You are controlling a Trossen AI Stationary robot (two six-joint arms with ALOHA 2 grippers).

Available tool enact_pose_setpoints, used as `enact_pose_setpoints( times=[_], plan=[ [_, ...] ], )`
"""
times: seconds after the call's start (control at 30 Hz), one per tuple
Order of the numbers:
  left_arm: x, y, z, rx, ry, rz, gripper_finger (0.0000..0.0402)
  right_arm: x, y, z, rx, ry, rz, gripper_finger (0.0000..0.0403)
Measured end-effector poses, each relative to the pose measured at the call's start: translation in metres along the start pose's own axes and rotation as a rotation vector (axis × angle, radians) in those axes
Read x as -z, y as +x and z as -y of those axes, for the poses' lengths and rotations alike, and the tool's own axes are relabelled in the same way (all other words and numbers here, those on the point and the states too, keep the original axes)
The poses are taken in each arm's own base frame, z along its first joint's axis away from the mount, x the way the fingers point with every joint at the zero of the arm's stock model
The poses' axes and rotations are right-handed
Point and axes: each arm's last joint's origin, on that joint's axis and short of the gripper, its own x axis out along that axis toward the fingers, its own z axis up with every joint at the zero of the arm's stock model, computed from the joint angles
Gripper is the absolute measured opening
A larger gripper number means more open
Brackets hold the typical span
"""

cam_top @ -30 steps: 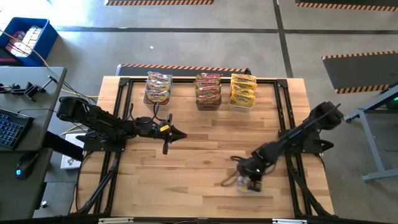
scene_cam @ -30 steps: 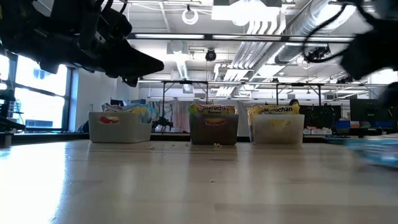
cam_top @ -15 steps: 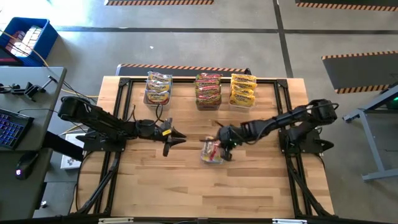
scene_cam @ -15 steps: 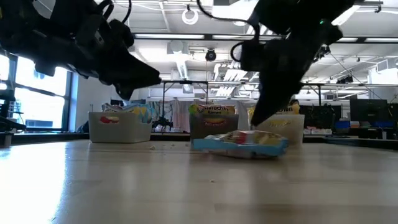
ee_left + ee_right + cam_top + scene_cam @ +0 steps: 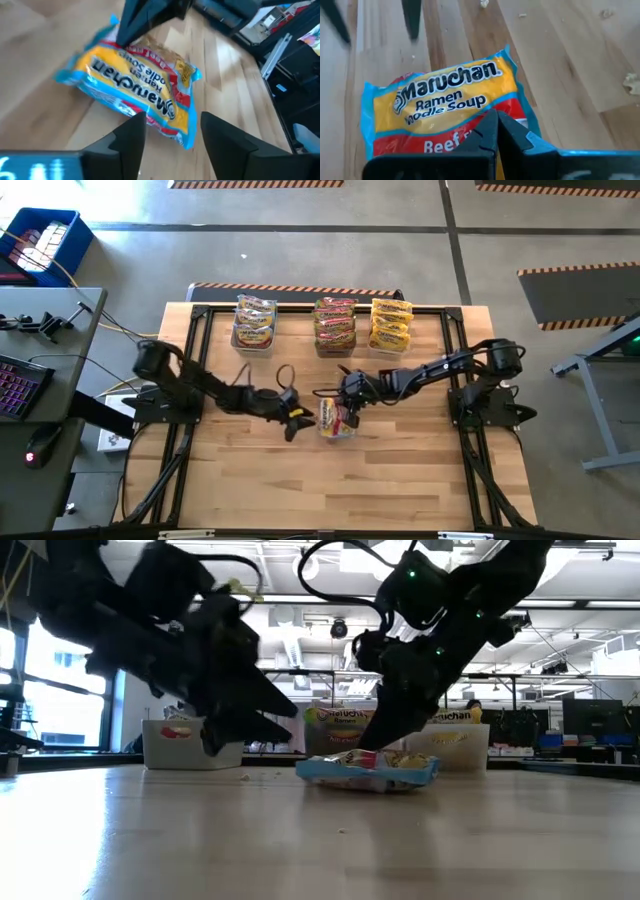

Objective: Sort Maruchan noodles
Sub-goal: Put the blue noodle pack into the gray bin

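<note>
Noodle packet (image 5: 337,421) flat mid-table, between both grippers, tubs (image 5: 335,330) behind

noodle packet (image 5: 137,95): yellow, blue edges, red band, lying flat on the wooden bench (image 5: 40,65) | left gripper (image 5: 172,132): its jaws stand apart, just short of the packet's near edge | right gripper (image 5: 145,17): dark, pressed closed on the packet's far edge
</note>
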Motion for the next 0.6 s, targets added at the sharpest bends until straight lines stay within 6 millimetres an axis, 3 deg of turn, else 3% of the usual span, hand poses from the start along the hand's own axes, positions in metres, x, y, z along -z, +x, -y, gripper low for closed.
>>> enact_pose_setpoints(
  times=[0.3, 0.6],
  plan=[
    [0.003, 0.041, 0.004, -0.117, -0.026, -0.148, 0.0212, -0.002, 0.002, 0.001, 0.067, 0.000, 0.042, 0.0000],
    [-0.006, 0.049, 0.010, -0.183, -0.006, -0.153, 0.0210, -0.005, 0.002, 0.001, 0.064, -0.008, 0.078, 0.0000]
  ],
)
